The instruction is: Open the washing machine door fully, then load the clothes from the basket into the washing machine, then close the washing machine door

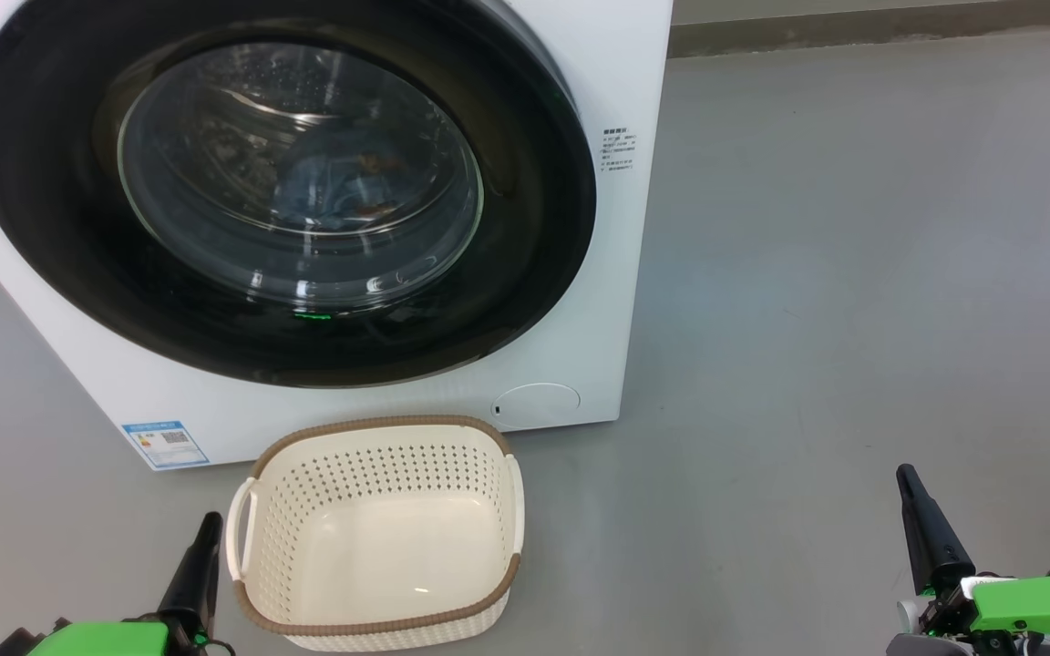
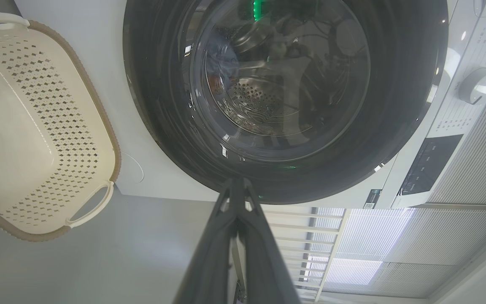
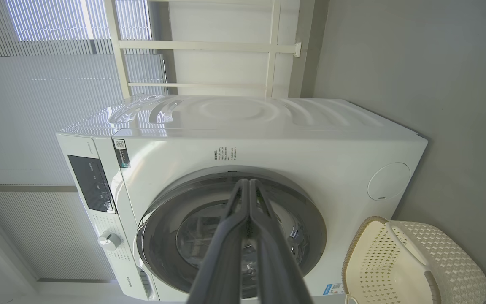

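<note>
Smooth grey floor [image 1: 853,273], dark skirting strip [image 1: 853,32] at its far edge, daylit white window blinds [image 3: 36,105] beyond.

Black door [image 1: 51,210] shut on white washer [image 1: 639,82]; blue clothes [image 1: 334,182] inside; cream basket [image 1: 379,474] in front

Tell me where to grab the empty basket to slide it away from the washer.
Take the left side handle of the basket, coming from the robot's left with the left gripper, which sits right beside it and is shut, so open first. The handle is a thin loop standing off the basket; the brown rim looks thicker.
</note>
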